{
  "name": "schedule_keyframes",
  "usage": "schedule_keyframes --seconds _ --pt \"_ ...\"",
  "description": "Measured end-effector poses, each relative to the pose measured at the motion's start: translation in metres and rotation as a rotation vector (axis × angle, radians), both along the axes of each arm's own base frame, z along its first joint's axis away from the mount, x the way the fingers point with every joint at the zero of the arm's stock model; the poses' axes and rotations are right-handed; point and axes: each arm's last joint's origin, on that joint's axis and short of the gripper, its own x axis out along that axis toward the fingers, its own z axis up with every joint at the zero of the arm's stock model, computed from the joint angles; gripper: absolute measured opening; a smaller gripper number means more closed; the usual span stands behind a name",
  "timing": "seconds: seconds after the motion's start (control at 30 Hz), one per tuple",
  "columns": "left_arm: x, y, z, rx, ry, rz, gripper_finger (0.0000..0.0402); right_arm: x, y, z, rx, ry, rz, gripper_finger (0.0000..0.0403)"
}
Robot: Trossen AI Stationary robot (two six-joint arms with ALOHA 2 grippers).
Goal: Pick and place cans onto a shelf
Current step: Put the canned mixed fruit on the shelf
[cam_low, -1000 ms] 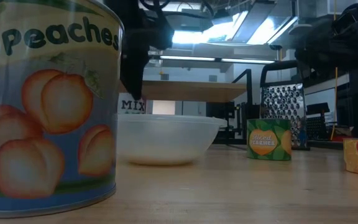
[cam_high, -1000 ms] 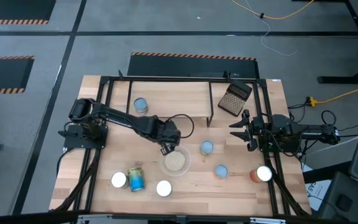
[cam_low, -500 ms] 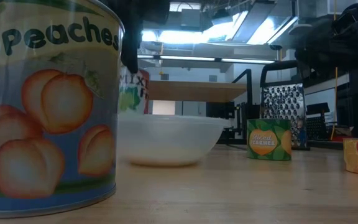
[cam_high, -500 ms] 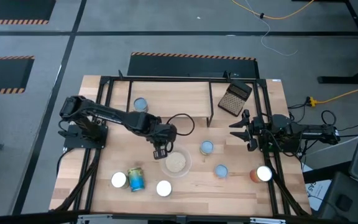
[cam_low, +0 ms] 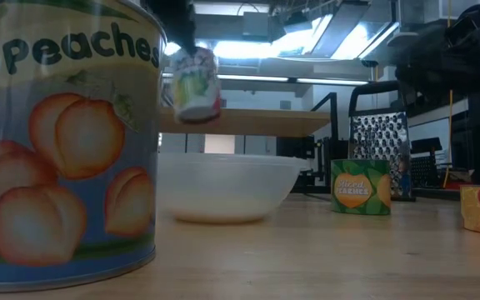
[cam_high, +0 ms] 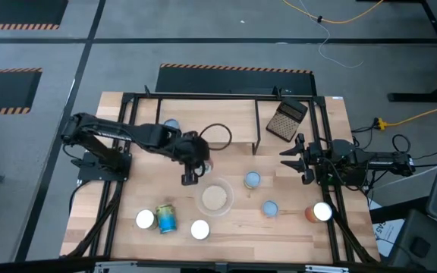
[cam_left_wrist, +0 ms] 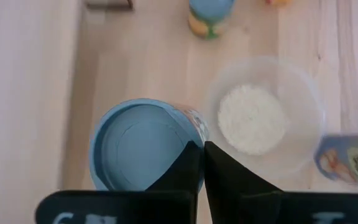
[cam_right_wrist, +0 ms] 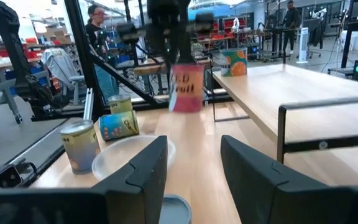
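My left gripper (cam_high: 190, 174) is shut on a can with a blue top (cam_left_wrist: 140, 147) and a white, red-lettered label (cam_low: 195, 83), above the table just behind the glass bowl. The can also shows in the right wrist view (cam_right_wrist: 186, 87). The light-wood shelf (cam_low: 257, 121) stands at the far side, with one blue-topped can (cam_high: 171, 124) on it. Two blue-topped cans (cam_high: 252, 180) (cam_high: 269, 208) stand right of the bowl. Others stand along the near edge. My right gripper (cam_high: 294, 159) waits open at the right. My left gripper holds the can by its top rim (cam_left_wrist: 191, 144), on one side of the top. One finger (cam_left_wrist: 182, 171) lies over the top inside the rim, the other outside the wall. The fingers come from above, pointing down. The can hangs tilted below them, clear of the table.
A clear glass bowl of pale grains (cam_high: 215, 198) sits at mid-table. A dark grater (cam_high: 287, 119) lies at the far right. A peaches can (cam_low: 61, 142) stands close to the low camera. A black frame (cam_high: 127, 114) rings the table. People show in the room behind (cam_right_wrist: 98, 25).
My left gripper has gone up and a little toward the table's far left, away from the bowl, staying shut. The can has risen from table height to above the shelf board's level and now hangs tilted.
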Motion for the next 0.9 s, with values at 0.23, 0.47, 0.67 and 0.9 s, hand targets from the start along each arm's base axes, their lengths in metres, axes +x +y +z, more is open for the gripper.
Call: schedule_keyframes --seconds 0.23,0.47,0.67,0.9 --pt "-0.007 0.024 0.036 0.174 -0.088 -0.049 0.0008 0.0 0.0 -0.001 0.002 0.008 -0.012 0.0155" --pt "-0.018 0.055 0.082 0.325 -0.141 -0.035 0.0007 0.0 0.0 -0.001 0.0 0.008 -0.012 0.0155" --pt "-0.038 0.085 0.116 0.428 -0.11 0.04 0.0004 0.0 -0.001 -0.001 0.0 0.01 -0.018 0.0155" --pt "-0.072 0.12 0.13 0.448 -0.032 0.141 0.0003 0.0 -0.001 -0.001 0.001 0.011 -0.019 0.0155"
